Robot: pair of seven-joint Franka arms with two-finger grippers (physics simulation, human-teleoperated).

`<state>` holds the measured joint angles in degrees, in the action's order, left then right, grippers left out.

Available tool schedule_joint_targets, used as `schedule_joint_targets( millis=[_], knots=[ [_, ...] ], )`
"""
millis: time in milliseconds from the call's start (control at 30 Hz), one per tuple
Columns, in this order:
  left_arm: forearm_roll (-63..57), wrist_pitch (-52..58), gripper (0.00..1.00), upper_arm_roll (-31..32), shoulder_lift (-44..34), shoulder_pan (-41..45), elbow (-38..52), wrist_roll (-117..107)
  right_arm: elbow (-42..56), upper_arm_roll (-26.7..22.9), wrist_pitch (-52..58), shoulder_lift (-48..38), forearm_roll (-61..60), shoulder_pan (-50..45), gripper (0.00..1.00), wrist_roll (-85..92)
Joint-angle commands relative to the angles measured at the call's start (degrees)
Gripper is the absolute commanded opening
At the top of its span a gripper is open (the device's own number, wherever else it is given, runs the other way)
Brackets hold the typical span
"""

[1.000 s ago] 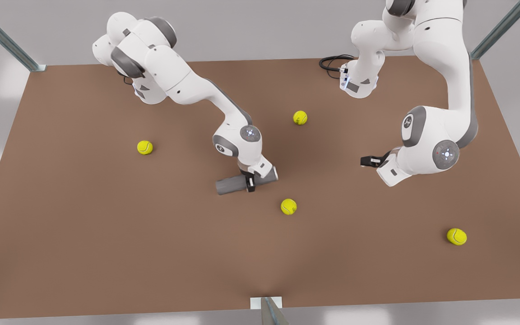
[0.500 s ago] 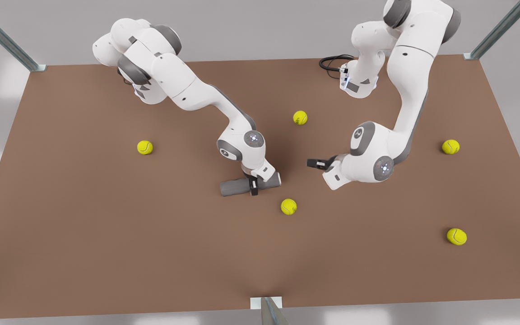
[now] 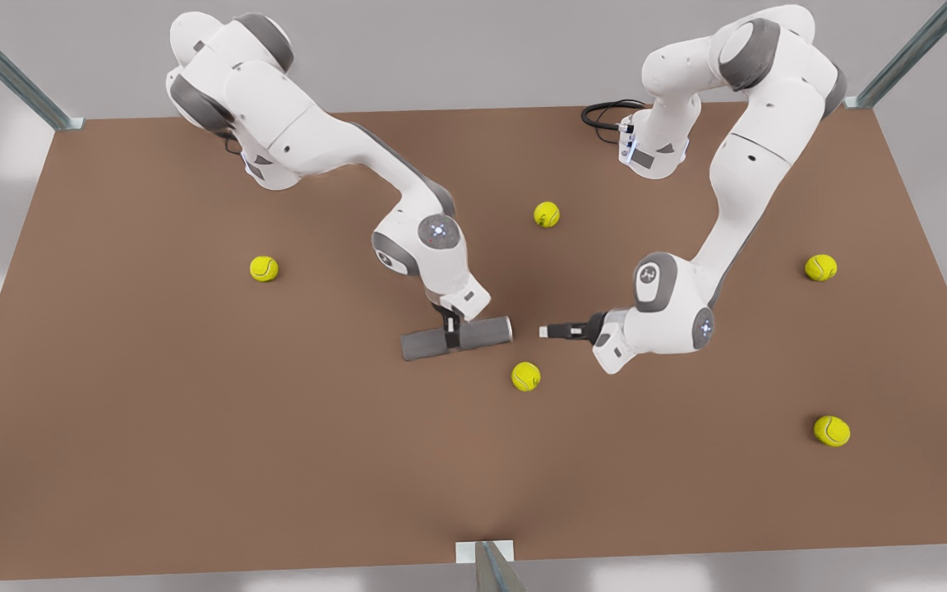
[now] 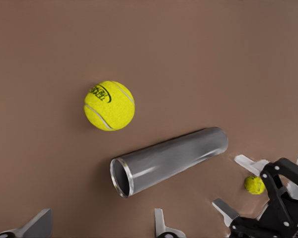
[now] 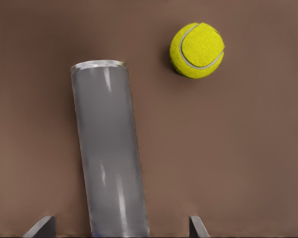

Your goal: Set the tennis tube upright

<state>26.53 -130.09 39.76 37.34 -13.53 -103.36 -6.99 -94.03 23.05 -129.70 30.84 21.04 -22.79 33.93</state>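
- Tennis tube lies on its side on the bench, silvery rim end toward the front view's right.
- My right tool is on the arm at the front view's left. It stands astride the tube's middle, fingers spread wide, with a gap showing between each finger and the tube wall.
- My left tool is level with the bench, pointing at the rim end from just beside it. Its fingers are apart and hold nothing.
- The left wrist view shows the open mouth of the tube.
- One tennis ball rests near the rim end, apart from it.
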Motion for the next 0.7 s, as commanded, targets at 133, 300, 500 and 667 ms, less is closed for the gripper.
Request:
schedule_joint_targets(
  millis=[133,300,500,667],
  knots=[
    [1.4,-13.7,1.00,4.0,4.9,-0.6,-0.3,1.5,15.4,-13.3,43.6,-5.8,-6.7,9.3,1.00,-20.7],
    [1.4,-16.8,1.00,8.5,5.0,-3.3,-6.5,1.5,15.9,-17.2,51.7,-21.4,-12.4,14.3,1.00,-33.5],
    [3.1,-23.8,1.00,9.4,8.3,-1.9,-7.0,1.5,5.7,-16.8,48.6,-27.8,-13.4,17.7,1.00,-33.1],
    [4.0,-27.6,1.00,9.4,11.8,-0.3,-6.7,5.3,2.4,-16.9,46.1,-29.3,-13.3,17.4,1.00,-33.6]
  ],
)
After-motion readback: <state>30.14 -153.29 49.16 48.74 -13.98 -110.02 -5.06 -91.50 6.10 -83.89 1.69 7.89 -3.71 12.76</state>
